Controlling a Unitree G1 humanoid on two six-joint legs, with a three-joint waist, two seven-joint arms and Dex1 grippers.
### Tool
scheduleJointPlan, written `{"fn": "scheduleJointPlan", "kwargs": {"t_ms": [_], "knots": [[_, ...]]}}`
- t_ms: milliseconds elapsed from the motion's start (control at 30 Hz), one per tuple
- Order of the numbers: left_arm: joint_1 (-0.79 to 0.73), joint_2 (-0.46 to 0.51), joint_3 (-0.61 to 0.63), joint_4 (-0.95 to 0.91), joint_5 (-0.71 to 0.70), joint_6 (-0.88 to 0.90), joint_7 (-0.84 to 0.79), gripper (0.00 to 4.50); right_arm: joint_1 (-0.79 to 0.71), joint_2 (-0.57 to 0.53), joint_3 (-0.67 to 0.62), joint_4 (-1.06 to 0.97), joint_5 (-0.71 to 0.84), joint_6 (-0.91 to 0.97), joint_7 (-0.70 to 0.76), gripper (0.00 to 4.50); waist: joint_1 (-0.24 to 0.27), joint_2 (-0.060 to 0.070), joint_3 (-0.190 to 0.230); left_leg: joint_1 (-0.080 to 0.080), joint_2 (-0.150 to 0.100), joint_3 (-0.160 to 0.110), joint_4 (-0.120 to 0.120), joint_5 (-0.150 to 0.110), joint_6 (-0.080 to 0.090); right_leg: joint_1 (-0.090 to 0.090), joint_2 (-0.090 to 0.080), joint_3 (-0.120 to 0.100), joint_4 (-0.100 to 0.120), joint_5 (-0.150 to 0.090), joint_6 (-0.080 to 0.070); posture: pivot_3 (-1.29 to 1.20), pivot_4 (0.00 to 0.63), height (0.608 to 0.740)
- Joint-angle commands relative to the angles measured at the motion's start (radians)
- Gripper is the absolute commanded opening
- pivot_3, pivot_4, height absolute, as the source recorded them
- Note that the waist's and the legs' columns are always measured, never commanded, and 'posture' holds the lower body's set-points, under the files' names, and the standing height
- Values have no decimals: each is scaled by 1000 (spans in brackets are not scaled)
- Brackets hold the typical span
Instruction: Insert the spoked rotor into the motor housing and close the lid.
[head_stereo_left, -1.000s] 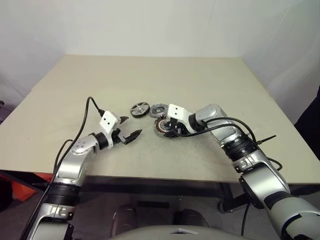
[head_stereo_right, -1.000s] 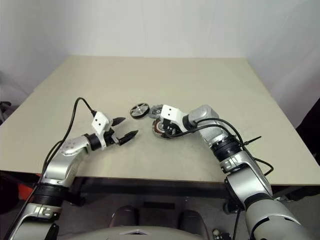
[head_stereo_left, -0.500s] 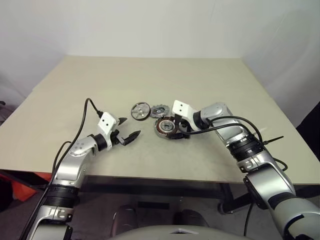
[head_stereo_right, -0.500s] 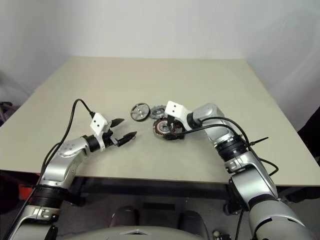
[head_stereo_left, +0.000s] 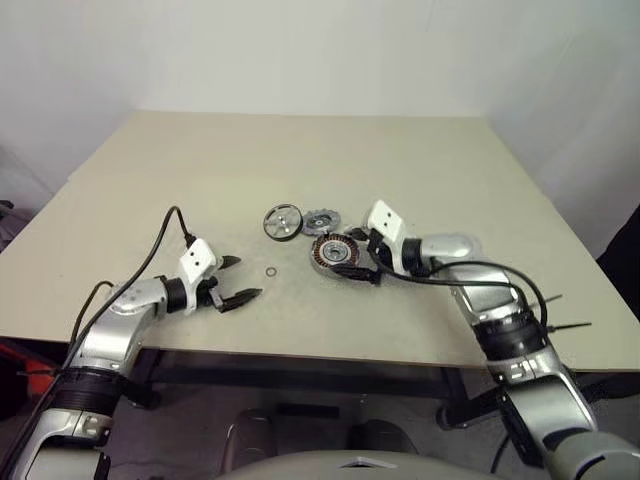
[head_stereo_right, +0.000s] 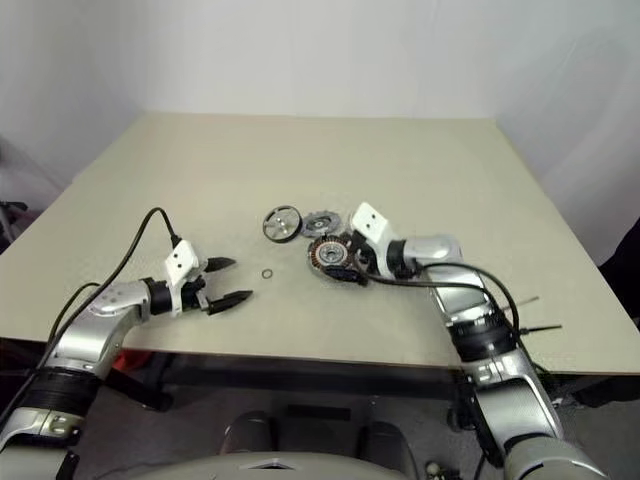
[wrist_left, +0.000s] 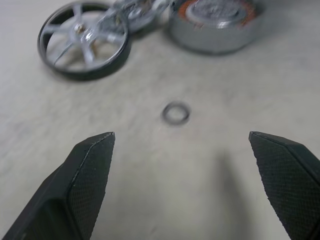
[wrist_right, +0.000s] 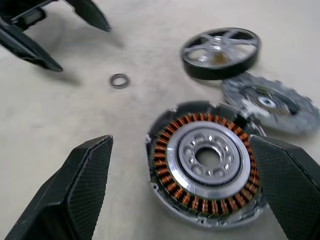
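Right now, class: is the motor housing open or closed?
Open. The housing shows its bare copper windings and hub; the lid lies on the table beside it, the rotor also out.

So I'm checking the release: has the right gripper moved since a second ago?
Yes. The right gripper has opened and risen a little, still over the motor housing. The housing now sits uncovered.
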Motion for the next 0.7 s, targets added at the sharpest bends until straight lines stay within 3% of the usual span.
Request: {"fn": "scheduleJointPlan", "kwargs": {"t_ms": [33,700], "knots": [[-44,-22,-6,31,11,-53,1,4500,-10,39,-67,-74,48,-17,-88,4468,-2,0,0,0,0,0,0,0,0,0,0,0,0,0,0,0,0,740],[-107,-176,-73,174,113,-109,120,4500,-39,19,-73,-48,97,13,-148,4468,0,0,0,1,-1,0,-2,0,0,1,0,0,-1,1,-2,0,0,740]]}}
